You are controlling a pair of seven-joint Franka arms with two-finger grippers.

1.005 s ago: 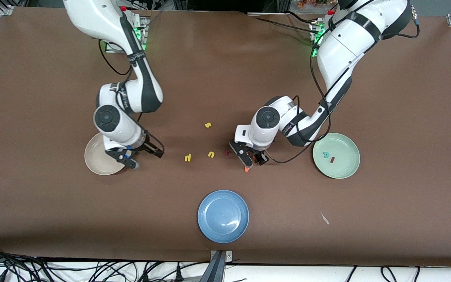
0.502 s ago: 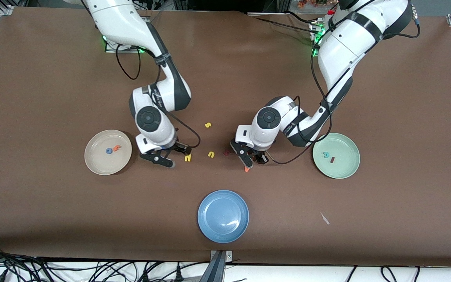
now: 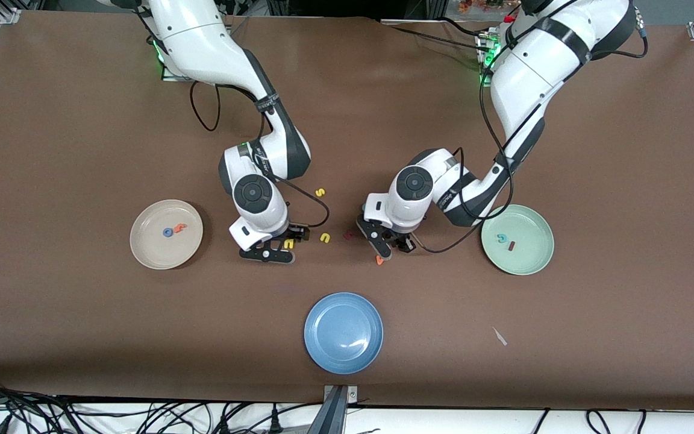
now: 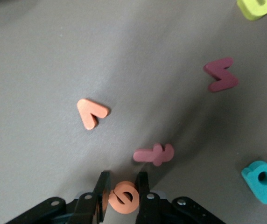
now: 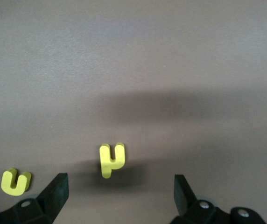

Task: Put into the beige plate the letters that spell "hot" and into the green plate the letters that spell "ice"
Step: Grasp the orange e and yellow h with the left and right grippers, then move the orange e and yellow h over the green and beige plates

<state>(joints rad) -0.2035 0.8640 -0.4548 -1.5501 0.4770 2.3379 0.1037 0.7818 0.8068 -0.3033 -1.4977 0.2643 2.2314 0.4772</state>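
Now left fingers (image 4: 122, 189) pinch the orange "e" (image 4: 123, 198); right fingers (image 5: 119, 189) hang spread over the yellow "h" (image 5: 111, 158).

Robotics lab: aluminium-framed table (image 3: 52, 90), trailing cables (image 3: 142, 416).

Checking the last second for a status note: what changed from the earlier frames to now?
The right gripper left the beige plate, crossed toward the table's middle and now hangs open over the yellow "h". The left gripper closed on the orange "e" where it was. Unchanged: blue "o" and orange "t" in the beige plate, two letters in the green plate.
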